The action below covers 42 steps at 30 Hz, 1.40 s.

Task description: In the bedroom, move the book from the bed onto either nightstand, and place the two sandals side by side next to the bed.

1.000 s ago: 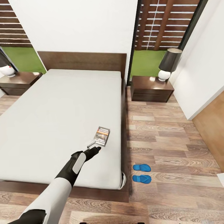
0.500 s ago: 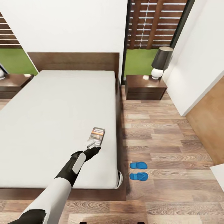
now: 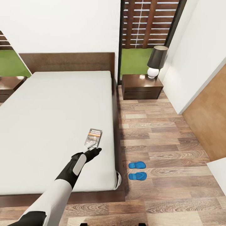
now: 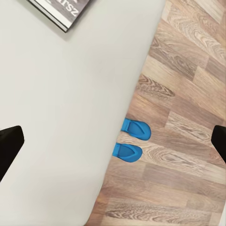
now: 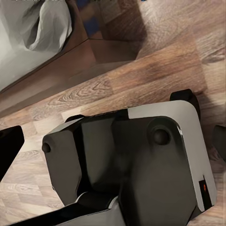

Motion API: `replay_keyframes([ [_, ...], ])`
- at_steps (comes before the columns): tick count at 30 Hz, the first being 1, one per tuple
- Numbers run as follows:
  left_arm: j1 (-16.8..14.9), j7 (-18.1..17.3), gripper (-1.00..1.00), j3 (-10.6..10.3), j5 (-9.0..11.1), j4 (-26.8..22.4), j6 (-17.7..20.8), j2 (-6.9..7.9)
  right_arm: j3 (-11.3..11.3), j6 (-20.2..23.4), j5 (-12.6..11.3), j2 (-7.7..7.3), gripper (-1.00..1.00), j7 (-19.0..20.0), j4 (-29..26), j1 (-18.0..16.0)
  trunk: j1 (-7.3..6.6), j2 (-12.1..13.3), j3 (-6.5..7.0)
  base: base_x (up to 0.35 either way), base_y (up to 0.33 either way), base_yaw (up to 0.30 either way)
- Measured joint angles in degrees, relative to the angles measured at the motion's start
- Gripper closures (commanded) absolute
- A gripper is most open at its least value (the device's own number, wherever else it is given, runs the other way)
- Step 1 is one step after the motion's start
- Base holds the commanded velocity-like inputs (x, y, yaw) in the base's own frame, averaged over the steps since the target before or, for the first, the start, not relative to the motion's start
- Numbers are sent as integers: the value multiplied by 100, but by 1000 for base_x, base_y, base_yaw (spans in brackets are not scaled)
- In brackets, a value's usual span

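Note:
The book (image 3: 94,137) lies flat on the pale mattress of the bed (image 3: 53,116), near its right edge; a corner of the book (image 4: 60,10) also shows in the left wrist view. My left gripper (image 3: 95,152) hovers just short of the book, open, with its dark fingertips (image 4: 9,147) far apart and nothing between them. Two blue sandals (image 3: 137,170) lie side by side on the floor next to the bed; they are the sandals (image 4: 132,140) in the left wrist view. A nightstand (image 3: 142,86) stands right of the headboard. My right gripper (image 5: 114,141) is open, low over my own base.
A black-shaded lamp (image 3: 156,61) stands on the right nightstand. The second nightstand (image 3: 8,83) is at the bed's far left. A white wall (image 3: 194,56) and a wooden panel (image 3: 208,125) bound the floor strip on the right. My base (image 5: 136,160) stands at the bed's foot corner.
The whole picture has shifted left as the camera swung right. The book now lies more directly ahead of my left gripper. The book and sandals have not moved.

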Motion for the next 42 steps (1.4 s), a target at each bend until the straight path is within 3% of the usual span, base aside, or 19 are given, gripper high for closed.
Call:
replay_keyframes([
  [13,0,-46,-100,-10,14,-30,-13,-11,1,-118,-5,17,-100,-11,-1,3,0,0,-111,0,0,68],
  [16,-1,-95,-100,-7,18,-278,4,-20,1,-118,-5,25,-100,-11,-1,3,0,0,-137,0,0,70],
  [18,-1,-74,-100,12,17,-801,14,-9,1,-118,-5,31,-100,-13,1,3,0,-1,-154,0,0,70],
  [20,0,40,-100,28,8,-1296,14,0,1,-118,-5,34,-100,-16,5,3,0,0,-171,0,0,70],
  [23,-21,570,-100,40,5,-1865,18,5,1,-118,-5,36,-100,-19,5,4,0,0,-197,0,0,70],
  [25,-271,1255,-100,45,23,-2090,11,7,0,-118,-4,37,-100,-19,7,3,0,-1,-214,0,0,70],
  [27,-539,1601,-100,81,67,-2141,4,13,0,-118,-5,37,-100,-20,8,1,0,0,-232,0,0,70],
  [31,-683,1782,-100,213,260,-2161,-64,16,0,-161,-7,39,-100,-19,7,1,0,0,-267,0,0,69],
  [35,-751,1870,-100,332,633,-2024,-297,17,1,-316,-10,40,-100,-10,7,3,0,0,-302,0,0,69],
  [42,-763,1863,-100,343,712,-1758,-563,9,1,-347,-16,38,-100,-9,6,3,0,0,-363,0,0,33],
])
